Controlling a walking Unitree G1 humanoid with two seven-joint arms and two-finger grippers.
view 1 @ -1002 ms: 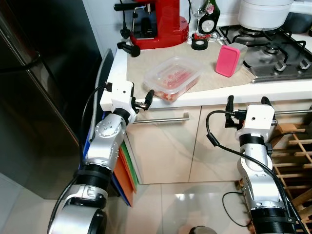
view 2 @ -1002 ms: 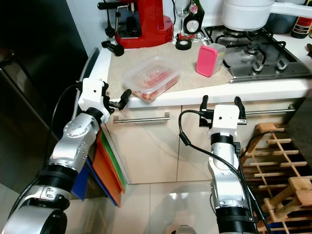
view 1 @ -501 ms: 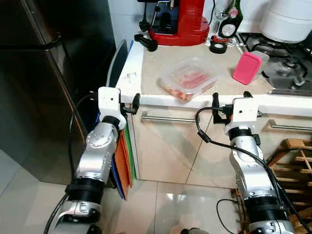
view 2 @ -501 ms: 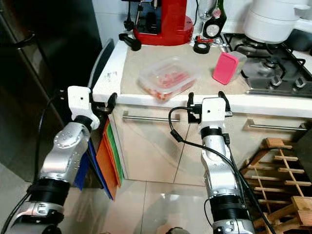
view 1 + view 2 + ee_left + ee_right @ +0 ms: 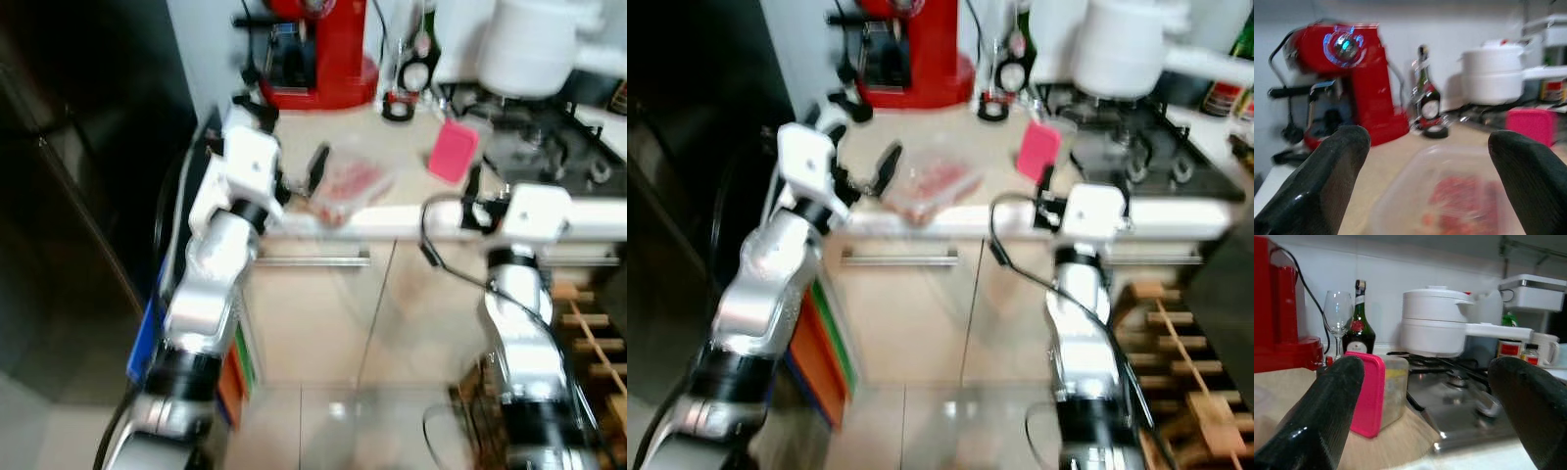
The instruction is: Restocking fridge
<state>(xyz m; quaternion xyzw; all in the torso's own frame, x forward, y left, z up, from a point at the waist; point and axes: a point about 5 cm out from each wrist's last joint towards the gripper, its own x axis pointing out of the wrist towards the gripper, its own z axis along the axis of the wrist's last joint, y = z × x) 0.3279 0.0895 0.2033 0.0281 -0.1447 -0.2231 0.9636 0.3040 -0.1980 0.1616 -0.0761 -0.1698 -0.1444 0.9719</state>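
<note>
Currently the left gripper (image 5: 299, 181) is raised to counter height, its two black fingers (image 5: 1327, 181) spread apart and empty, pointing at the clear plastic food container with red contents (image 5: 348, 183). That container lies on the beige countertop (image 5: 950, 147), near the front edge and just beyond the fingertips (contact cannot be confirmed, as both head views are blurred). The right gripper (image 5: 1046, 188) sits at the counter's front edge, further to the right, with its fingers (image 5: 1317, 416) likewise apart and holding nothing. Ahead of it stands the pink-lidded plastic box (image 5: 1374, 394), upright on the countertop beside the steel gas hob (image 5: 1459, 406). A white lidded saucepan (image 5: 1437, 328) rests on the hob. At the back of the counter are the red espresso machine (image 5: 318, 54), a dark green bottle (image 5: 1358, 325) and a wine glass (image 5: 1338, 316). The dark fridge door (image 5: 69, 186) stands to the left of the counter.
</note>
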